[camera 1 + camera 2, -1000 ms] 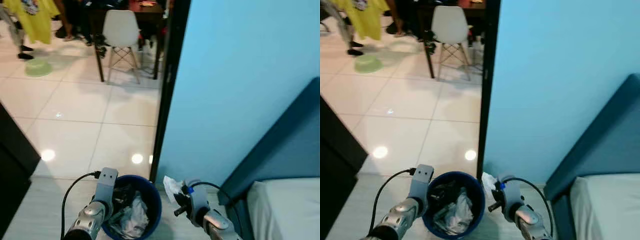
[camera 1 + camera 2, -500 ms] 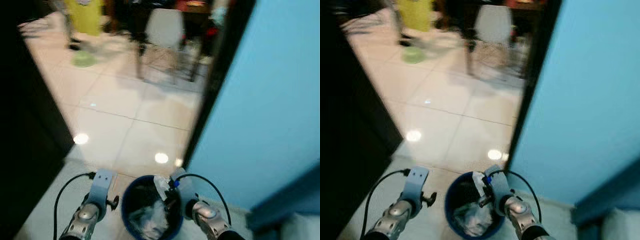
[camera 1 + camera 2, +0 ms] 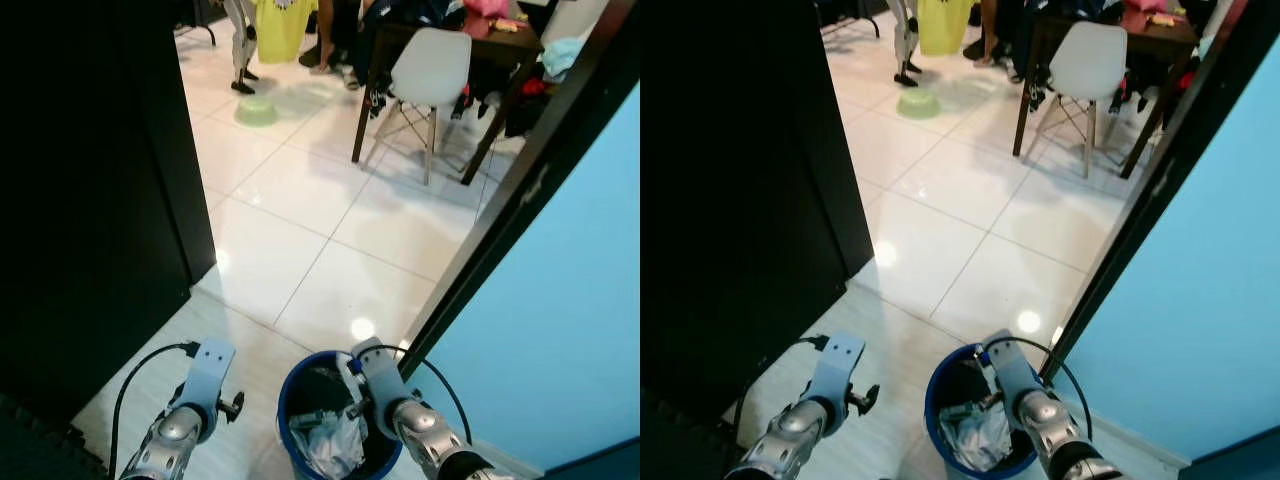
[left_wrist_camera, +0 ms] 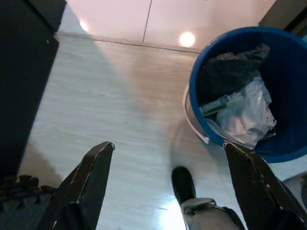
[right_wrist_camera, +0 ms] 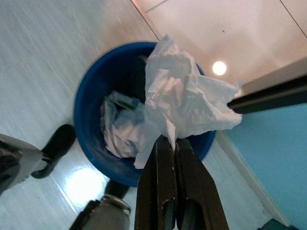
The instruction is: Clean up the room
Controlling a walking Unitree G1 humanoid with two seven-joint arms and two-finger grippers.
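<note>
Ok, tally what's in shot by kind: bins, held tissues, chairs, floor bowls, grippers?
Blue bin: 1
Crumpled white tissue, held over the bin by the right gripper: 1
White chair: 1
Green bowl on the tiles: 1
Grippers, counting the left gripper: 2
Total: 6

Home; dining chair [image 3: 432, 68]; tiled floor [image 3: 330, 230]

1. The left claw [image 4: 170, 158] has two long black fingers [image 4: 88, 182], flat and tapering, matte with scuffed edges.
2. Behind it sits a pale silver-grey wrist block [image 3: 208, 368] with small dark screw holes, a black knob beside it, and a black cable looping back along the silver forearm.
3. The right claw [image 5: 171, 146] has the same black fingers; behind it, a silver wrist (with a small blue mark) and a looping black cable [image 3: 436, 375].
</note>
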